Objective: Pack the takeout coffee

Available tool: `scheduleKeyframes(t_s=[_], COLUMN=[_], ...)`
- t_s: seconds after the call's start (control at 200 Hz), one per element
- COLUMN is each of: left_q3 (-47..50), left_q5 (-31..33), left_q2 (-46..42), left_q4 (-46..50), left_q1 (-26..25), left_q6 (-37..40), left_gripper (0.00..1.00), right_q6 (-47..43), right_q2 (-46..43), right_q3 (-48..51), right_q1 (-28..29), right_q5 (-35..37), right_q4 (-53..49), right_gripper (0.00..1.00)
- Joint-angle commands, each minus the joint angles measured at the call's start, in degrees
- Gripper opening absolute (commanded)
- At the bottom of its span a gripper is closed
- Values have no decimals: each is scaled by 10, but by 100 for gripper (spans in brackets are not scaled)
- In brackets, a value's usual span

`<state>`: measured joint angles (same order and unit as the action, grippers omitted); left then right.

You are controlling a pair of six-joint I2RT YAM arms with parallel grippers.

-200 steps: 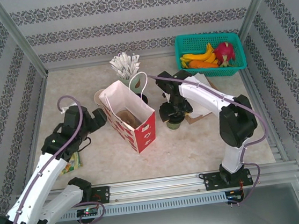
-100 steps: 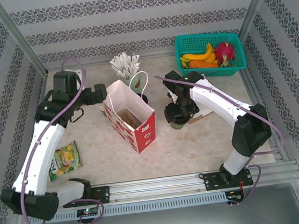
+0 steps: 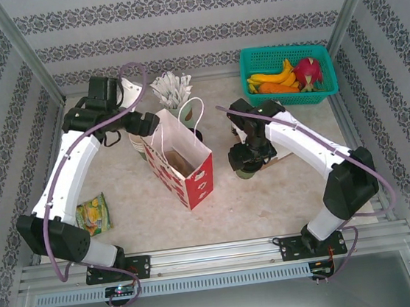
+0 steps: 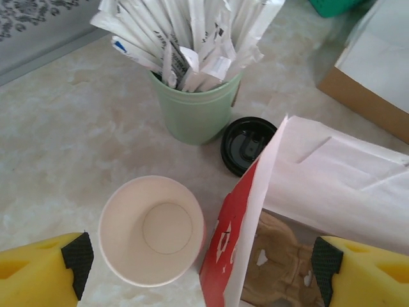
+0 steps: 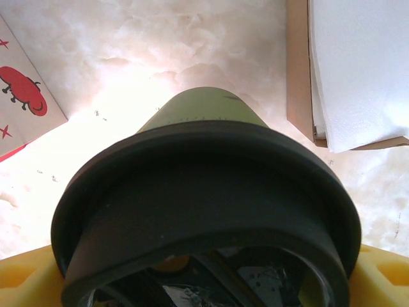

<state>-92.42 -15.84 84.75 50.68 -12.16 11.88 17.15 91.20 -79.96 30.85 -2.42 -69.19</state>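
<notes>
The takeout coffee (image 3: 249, 166) is held just above the table right of the red-and-white paper bag (image 3: 180, 160). Its black lid (image 5: 204, 211) and green cup wall (image 5: 204, 107) fill the right wrist view. My right gripper (image 3: 248, 153) comes down over it and is shut on it, with a yellow finger at each side of the lid. My left gripper (image 3: 146, 123) hovers open at the bag's back left corner. Its two black-padded fingers (image 4: 78, 261) straddle an empty cream cup (image 4: 153, 230) and the bag's red edge (image 4: 233, 246). A brown cardboard carrier (image 4: 281, 272) lies inside the bag.
A mint-green cup of white wrapped sticks (image 4: 195, 112) and a loose black lid (image 4: 246, 144) stand behind the bag. A teal basket (image 3: 254, 63) of fruit sits at the back right. A brown box with white paper (image 5: 348, 70) lies right of the coffee. A snack packet (image 3: 93, 214) lies front left.
My left arm swung from the front left up to the bag's back left corner, uncovering the snack packet. My right gripper shifted slightly right with the coffee.
</notes>
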Motion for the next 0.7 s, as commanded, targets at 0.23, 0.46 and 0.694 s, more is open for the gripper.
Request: scheduleKeyframes(t_s=[0.23,0.46,0.694], left_q3=[-101,-116,-103], left_q5=[-167,-176,-159], left_q2=[85,122,105], left_q4=[107,132,120], left_q1=[45,40,3], left_q6=[90,105,60], left_gripper=[82,63,18], right_q6=[-13,-24,-12], right_q2=[-36,-70,-111], right_q3=[4,-15,-63], right_q1=[-4,-3,0], right_q5=[-5,-3,-8], right_q4=[-19,-84,-154], right_gripper=[63,62,62])
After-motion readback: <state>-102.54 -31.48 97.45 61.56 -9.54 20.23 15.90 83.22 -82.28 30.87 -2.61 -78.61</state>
